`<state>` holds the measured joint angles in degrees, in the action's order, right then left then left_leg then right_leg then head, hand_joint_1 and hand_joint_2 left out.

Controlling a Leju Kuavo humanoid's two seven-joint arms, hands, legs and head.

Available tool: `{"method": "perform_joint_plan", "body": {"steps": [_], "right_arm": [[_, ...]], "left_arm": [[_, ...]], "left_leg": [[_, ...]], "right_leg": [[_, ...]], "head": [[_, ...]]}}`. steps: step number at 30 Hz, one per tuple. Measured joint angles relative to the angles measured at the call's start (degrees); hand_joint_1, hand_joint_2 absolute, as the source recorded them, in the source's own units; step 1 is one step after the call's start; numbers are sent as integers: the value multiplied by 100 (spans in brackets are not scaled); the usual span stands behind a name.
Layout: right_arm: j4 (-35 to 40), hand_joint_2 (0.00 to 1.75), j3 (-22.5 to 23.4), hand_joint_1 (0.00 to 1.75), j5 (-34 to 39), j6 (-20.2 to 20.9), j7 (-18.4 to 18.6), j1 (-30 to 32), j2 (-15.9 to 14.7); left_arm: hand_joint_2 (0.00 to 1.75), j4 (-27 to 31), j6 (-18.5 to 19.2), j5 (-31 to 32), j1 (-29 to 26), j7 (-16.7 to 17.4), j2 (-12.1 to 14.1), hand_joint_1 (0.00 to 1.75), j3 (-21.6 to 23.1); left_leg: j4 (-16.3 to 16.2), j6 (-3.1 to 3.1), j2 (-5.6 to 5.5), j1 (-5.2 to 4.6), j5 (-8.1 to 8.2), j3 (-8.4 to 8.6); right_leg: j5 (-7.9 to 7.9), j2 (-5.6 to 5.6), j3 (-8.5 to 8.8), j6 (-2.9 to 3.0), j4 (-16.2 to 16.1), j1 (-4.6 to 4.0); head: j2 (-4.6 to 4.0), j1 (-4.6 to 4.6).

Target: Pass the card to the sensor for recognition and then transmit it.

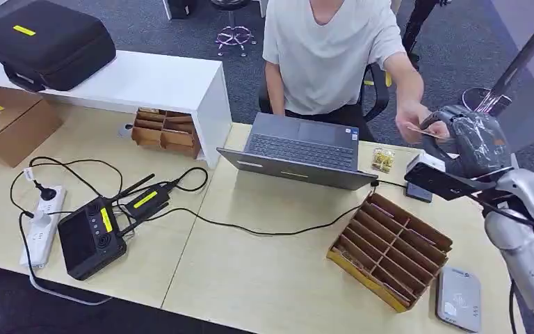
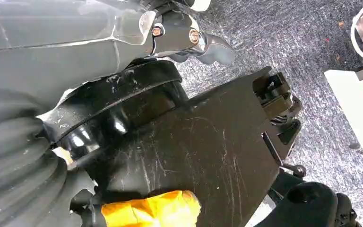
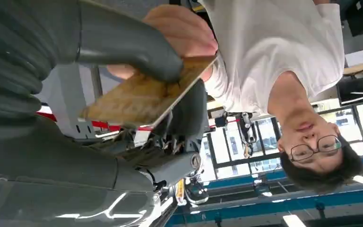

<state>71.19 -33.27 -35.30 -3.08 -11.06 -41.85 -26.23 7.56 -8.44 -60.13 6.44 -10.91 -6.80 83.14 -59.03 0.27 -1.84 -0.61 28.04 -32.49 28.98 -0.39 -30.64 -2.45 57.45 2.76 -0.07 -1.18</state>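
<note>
Sitting at the far left of the white shelf was a black zip case [image 1: 45, 43], with a cardboard box [image 1: 7, 122] below it on the wooden table [image 1: 264, 271]. Next came a white power strip [image 1: 42, 223] and a black handheld controller [image 1: 92, 238]. A grey laptop [image 1: 299, 149] stood mid-table before a person in a white shirt [image 1: 330, 52]. Rightward lay a compartmented cardboard tray [image 1: 389, 250] and, just beside its near corner, the grey card sensor [image 1: 459, 300]. The right hand [image 1: 469, 142] was raised beyond the table's far right, its thumb [image 3: 127, 45] pinching the card [image 3: 142, 97], whose far edge the person's hand [image 1: 411, 124] touched. The left hand's [image 2: 52, 109] grip could not be told.
</note>
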Motion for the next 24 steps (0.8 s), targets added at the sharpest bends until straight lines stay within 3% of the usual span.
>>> {"method": "perform_joint_plan", "body": {"steps": [20,24], "right_arm": [[-107,175,0,175,114,0,-81,-71,111],[-76,175,0,175,76,-162,-153,-12,118]], "left_arm": [[175,0,170,-63,7,-74,42,0,-2],[175,-2,170,-133,2,-103,44,0,-11]], "left_leg": [[0,0,-2,-1,0,0],[-2,0,-2,-2,0,3]], "right_leg": [[0,-1,0,0,0,1],[0,-1,-2,0,-1,1]], "head": [[0,0],[0,0]]}}
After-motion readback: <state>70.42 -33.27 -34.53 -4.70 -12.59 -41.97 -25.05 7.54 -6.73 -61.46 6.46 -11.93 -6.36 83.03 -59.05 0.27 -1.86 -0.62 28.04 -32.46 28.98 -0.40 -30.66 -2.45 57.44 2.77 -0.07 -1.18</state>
